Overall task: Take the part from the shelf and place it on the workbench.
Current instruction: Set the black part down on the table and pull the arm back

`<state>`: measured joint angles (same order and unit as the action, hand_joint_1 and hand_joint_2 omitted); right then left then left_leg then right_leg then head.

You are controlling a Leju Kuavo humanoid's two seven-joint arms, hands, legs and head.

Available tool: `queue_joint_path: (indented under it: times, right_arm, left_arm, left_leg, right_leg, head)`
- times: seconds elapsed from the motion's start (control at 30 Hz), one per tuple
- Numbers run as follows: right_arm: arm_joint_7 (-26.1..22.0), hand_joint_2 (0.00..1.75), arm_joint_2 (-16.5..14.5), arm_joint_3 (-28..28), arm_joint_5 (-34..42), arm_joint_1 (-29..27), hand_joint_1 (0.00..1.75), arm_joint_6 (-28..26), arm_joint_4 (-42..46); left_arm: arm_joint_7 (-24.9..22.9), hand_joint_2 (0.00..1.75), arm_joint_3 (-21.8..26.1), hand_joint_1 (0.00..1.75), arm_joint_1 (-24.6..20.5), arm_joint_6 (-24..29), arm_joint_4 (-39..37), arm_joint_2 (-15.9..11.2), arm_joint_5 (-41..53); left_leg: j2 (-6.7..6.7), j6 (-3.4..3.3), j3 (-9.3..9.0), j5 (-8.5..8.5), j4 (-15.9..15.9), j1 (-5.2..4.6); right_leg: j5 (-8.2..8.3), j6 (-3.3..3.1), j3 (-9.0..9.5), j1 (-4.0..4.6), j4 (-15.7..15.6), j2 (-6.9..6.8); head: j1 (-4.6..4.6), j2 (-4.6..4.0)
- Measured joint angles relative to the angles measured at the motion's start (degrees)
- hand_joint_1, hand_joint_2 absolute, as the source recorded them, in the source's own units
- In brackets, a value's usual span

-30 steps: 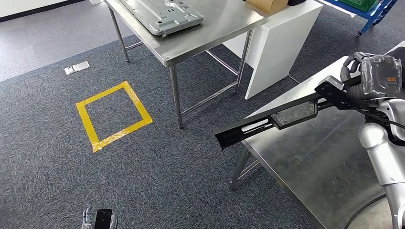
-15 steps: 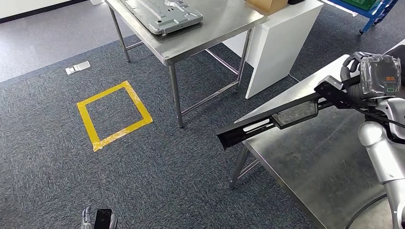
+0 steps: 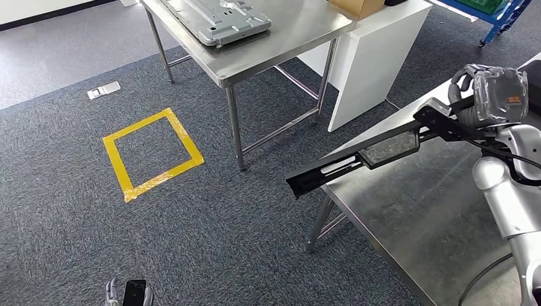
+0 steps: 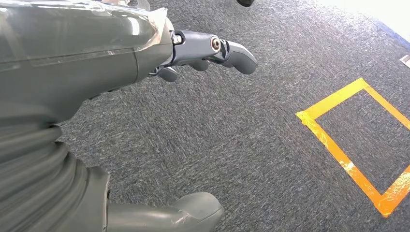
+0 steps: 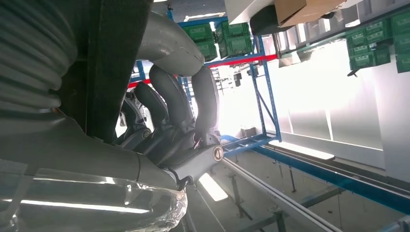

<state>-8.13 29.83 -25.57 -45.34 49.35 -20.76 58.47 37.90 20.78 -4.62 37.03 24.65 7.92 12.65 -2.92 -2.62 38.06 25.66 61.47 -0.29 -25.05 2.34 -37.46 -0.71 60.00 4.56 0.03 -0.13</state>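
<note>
Right robot hand (image 3: 488,95) gripping long black part (image 3: 357,158) above worktop (image 3: 421,217) edge; left robot hand (image 4: 121,53) seemingly loose, empty.

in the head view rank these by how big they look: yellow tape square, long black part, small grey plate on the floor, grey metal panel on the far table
1. long black part, nearest the camera
2. yellow tape square and grey metal panel: too alike to rank, and the panel is cut off by the frame
3. small grey plate
</note>
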Motion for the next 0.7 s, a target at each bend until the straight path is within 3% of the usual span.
queue_joint_path:
  times: [0.7]
  right_arm:
    - [-0.02,1.75,-0.13,-0.69,-0.86,0.59,1.52,-1.79,-0.32]
  left_arm:
    - [0.00,1.75,0.66,0.00,0.61,0.00,0.36,0.35,-0.11]
  left_leg:
    - [0.00,0.00,-0.02,0.00,-0.02,0.00]
  right_leg:
    - [0.00,0.00,0.02,0.00,-0.01,0.00]
  head:
    - [-0.01,0.00]
